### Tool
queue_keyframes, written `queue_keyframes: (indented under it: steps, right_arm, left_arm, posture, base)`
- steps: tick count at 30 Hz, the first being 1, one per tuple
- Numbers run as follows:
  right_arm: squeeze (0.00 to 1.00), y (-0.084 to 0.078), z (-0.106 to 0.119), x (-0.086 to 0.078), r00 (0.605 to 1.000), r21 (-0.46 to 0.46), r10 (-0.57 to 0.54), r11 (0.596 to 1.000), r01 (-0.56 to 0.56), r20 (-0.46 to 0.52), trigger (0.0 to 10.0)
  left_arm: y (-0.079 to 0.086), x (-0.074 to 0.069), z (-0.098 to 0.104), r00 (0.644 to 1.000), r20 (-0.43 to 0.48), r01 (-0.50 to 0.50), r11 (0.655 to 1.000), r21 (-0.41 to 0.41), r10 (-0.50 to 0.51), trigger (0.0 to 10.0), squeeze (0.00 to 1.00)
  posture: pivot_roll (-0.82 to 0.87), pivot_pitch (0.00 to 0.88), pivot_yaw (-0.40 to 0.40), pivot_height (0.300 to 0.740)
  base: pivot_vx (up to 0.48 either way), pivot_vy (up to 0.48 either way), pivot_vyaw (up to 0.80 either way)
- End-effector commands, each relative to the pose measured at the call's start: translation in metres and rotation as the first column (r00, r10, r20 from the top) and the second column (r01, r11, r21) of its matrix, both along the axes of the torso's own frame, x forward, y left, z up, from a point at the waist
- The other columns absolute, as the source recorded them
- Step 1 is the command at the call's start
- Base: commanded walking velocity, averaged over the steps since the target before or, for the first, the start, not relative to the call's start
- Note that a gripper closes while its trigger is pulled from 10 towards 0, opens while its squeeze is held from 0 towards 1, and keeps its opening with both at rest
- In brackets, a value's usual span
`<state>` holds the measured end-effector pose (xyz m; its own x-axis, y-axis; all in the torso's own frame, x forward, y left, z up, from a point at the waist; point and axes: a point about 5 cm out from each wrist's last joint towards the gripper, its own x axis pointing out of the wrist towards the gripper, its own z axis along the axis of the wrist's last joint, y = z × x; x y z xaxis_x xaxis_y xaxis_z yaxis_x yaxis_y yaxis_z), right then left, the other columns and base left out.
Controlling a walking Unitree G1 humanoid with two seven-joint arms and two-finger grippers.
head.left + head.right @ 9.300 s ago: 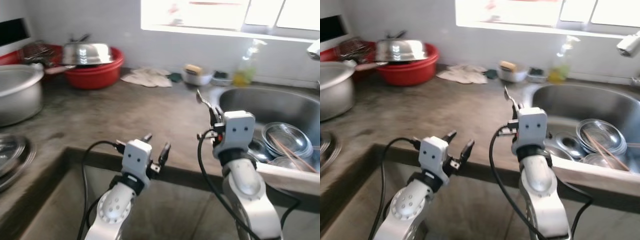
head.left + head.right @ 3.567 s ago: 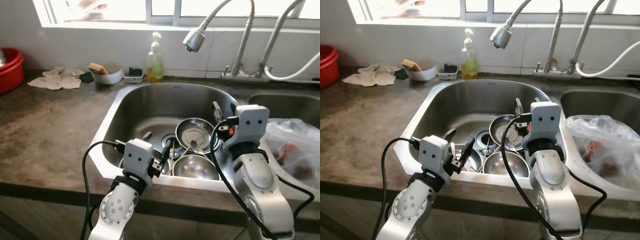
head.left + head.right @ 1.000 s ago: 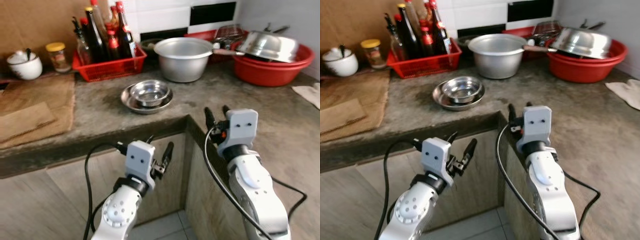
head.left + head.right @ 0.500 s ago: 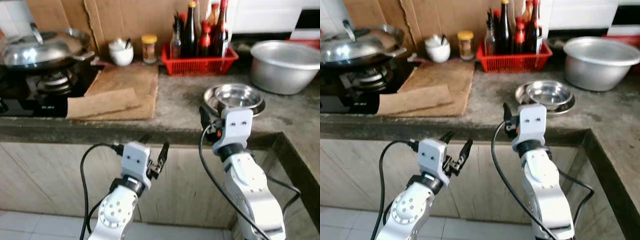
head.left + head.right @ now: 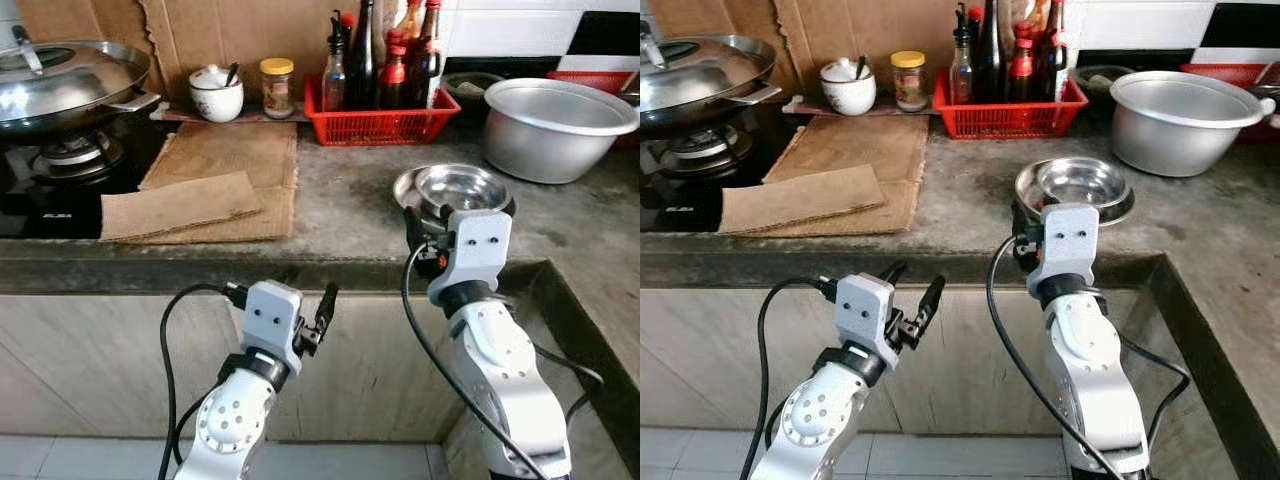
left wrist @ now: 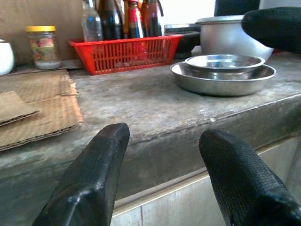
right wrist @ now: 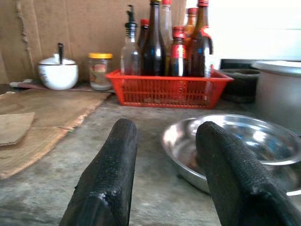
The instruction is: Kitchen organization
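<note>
Two stacked steel bowls [image 5: 458, 188] sit on the grey counter [image 5: 340, 215] near its front edge. My right gripper [image 5: 428, 226] hovers at counter height just in front of them, open and empty; in the right wrist view the bowls [image 7: 235, 148] lie beyond its fingertips [image 7: 116, 155]. My left gripper [image 5: 915, 284] hangs lower, just in front of the counter edge, open with nothing between its fingers [image 6: 101, 160].
A red basket of bottles [image 5: 376, 118], a large metal pot [image 5: 556, 112], a white lidded pot [image 5: 216, 94] and a jar [image 5: 277, 86] line the back. Cardboard sheets [image 5: 205, 180] lie left of the bowls. A lidded wok [image 5: 60, 72] sits on the stove.
The whole picture has swung from the sink along the counter to the stove end as I turned. Both arms keep the same pose, grippers open.
</note>
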<state>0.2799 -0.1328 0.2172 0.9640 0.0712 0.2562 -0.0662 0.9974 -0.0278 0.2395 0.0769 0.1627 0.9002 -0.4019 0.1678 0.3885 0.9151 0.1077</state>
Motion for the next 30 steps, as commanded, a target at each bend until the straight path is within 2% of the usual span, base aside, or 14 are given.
queue_keyframes:
  steps: [1,13,21,30]
  right_arm:
    - [0.0,-0.0023,-0.001,0.0018,1.0,-0.002,-0.018,1.0,0.018,-0.014,10.0]
    - [0.0,-0.0029,-0.0079,0.0022,0.998,-0.016,-0.026,1.0,0.025,-0.049,10.0]
    - [0.0,-0.0031,-0.0085,0.0022,0.998,-0.019,-0.028,0.999,0.028,-0.047,10.0]
    - [0.0,-0.003,-0.0068,0.003,0.999,-0.018,-0.028,0.999,0.027,-0.041,10.0]
  left_arm:
    - [-0.0013,-0.0004,0.0026,1.0,0.006,0.005,1.0,-0.002,-0.005,10.0,0.0]
    - [-0.0023,-0.0006,0.0026,1.0,0.009,0.017,1.0,0.01,-0.017,10.0,0.0]
    - [-0.0025,-0.0017,0.003,1.0,0.015,0.021,1.0,0.009,-0.021,10.0,0.0]
    - [-0.0011,-0.0006,0.0031,1.0,0.015,0.008,1.0,0.007,-0.008,10.0,0.0]
  posture:
    - [0.17,0.07,-0.032,0.74]
    - [0.17,0.071,-0.032,0.74]
    - [0.17,0.07,-0.03,0.74]
    - [0.17,0.064,-0.03,0.74]
  base:
    - [0.0,0.0,-0.8]
    - [0.0,0.0,-0.79]
    - [0.43,0.0,0.0]
    - [0.0,0.0,0.0]
